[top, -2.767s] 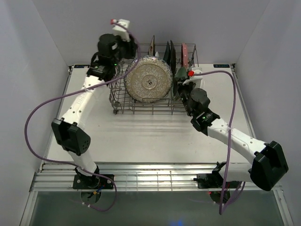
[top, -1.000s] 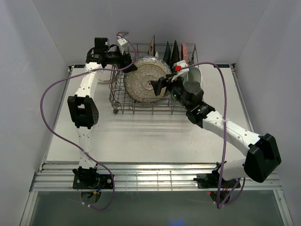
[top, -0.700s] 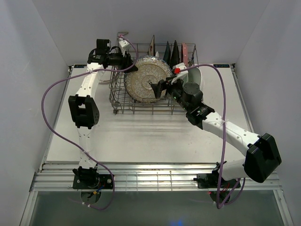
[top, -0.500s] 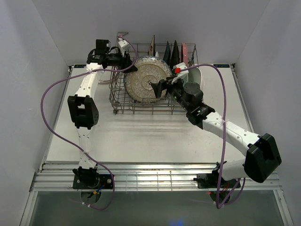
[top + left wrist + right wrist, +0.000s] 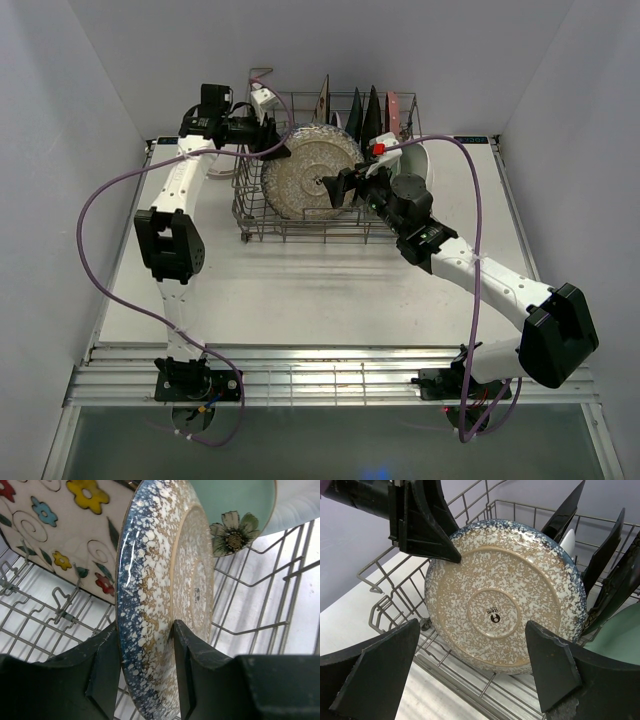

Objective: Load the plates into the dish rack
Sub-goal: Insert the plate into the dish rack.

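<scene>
The dish rack [image 5: 250, 215] sits at the far middle of the table [image 5: 300, 290]. In its left half a big plate [image 5: 305, 175] stands on edge, its underside turned toward the near right. The left gripper [image 5: 272, 138] is at that plate's far left rim, one finger pressed on each side of it. The right gripper [image 5: 342, 186] hangs just before the plate's underside, to its right, fingers spread wide and clear of it. A square plate [image 5: 60, 535] stands directly behind the big plate, and a smaller round plate [image 5: 240, 505] is on its underside side. Further plates [image 5: 362, 110] stand upright in a row along the rack's far right part.
</scene>
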`<state>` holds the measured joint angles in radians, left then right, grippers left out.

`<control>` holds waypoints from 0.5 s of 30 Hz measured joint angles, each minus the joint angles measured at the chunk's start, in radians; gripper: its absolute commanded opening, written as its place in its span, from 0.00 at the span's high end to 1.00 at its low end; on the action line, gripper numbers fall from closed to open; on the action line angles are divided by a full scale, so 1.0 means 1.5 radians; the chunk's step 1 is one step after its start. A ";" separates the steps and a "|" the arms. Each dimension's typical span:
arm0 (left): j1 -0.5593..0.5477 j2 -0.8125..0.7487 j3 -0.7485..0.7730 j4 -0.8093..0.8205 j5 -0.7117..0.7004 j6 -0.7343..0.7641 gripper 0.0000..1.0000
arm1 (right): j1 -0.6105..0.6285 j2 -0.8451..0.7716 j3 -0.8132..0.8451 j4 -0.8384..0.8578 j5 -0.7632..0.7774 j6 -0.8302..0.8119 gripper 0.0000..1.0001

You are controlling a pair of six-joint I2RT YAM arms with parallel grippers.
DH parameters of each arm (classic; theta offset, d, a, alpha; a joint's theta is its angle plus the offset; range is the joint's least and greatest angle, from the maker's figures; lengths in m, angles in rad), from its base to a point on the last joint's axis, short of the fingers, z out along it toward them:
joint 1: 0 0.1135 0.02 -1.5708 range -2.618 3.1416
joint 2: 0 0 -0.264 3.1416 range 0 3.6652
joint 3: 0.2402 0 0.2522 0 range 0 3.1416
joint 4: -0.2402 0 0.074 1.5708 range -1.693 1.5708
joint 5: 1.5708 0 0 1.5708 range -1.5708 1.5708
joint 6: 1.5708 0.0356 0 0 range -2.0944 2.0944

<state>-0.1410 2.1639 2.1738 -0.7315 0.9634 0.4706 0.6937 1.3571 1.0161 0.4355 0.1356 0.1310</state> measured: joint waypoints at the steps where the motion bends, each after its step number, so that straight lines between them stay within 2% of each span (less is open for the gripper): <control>1: -0.003 -0.008 -0.004 -0.006 -0.001 0.003 0.98 | 0.000 0.000 0.000 0.000 0.001 0.000 0.08; 15: -0.061 -0.074 -0.023 -0.040 -0.016 -0.003 1.00 | -0.001 -0.023 -0.041 -0.002 0.048 0.011 0.06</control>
<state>-0.2329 2.0533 2.1399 -0.7918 0.9390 0.4660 0.6922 1.3228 0.9550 0.4328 0.2077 0.1478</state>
